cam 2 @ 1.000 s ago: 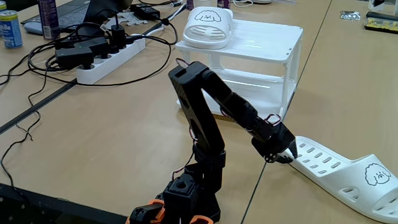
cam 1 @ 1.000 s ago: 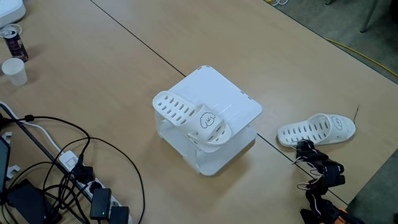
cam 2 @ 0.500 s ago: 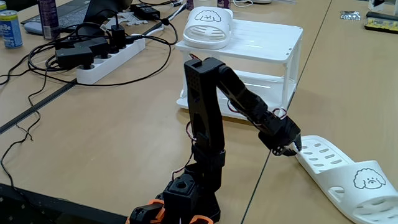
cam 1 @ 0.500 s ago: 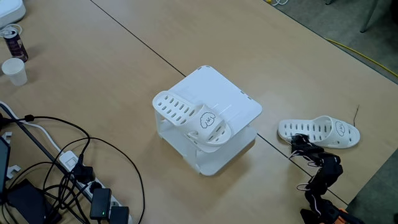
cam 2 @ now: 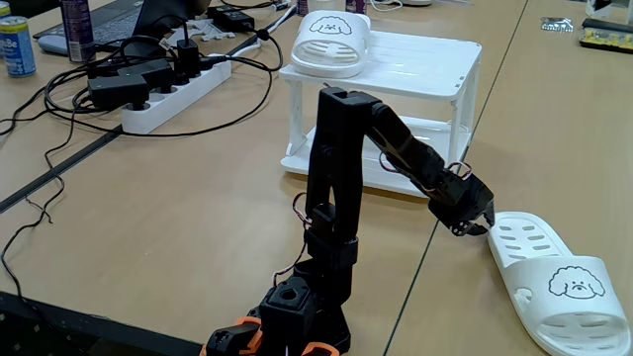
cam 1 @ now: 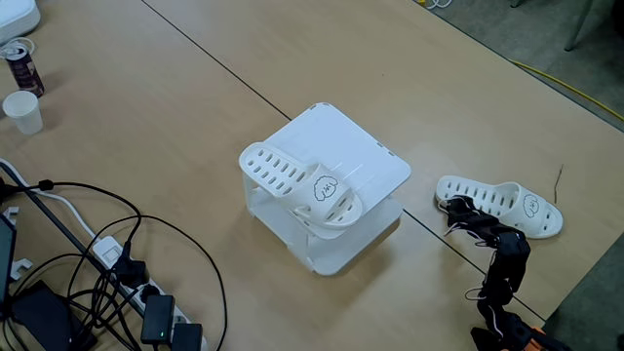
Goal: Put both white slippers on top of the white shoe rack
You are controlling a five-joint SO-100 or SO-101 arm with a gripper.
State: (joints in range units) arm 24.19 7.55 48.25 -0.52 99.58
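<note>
One white slipper point(cam 1: 302, 188) lies on the near-left corner of the white shoe rack point(cam 1: 346, 141), toe hanging over the edge; in the other fixed view this slipper point(cam 2: 331, 42) sits at the left of the rack top point(cam 2: 415, 59). The second white slipper point(cam 1: 502, 205) rests on the table to the right of the rack, and its cartoon face shows on the toe point(cam 2: 572, 285). My gripper point(cam 1: 454, 206) is at this slipper's heel end, shut on the heel rim point(cam 2: 484, 225). The black arm point(cam 2: 336, 168) reaches out low over the table.
A power strip with tangled black cables point(cam 1: 146, 302) fills the left front of the table. A paper cup point(cam 1: 21, 111) and a can point(cam 1: 21, 64) stand at the far left. The table's edge runs just right of the slipper, with floor point(cam 1: 585, 58) beyond.
My gripper has swung toward the rack, taking the slipper's heel along. The slipper has turned on the table, its toe swinging away from the rack. The slipper on the rack has not moved.
</note>
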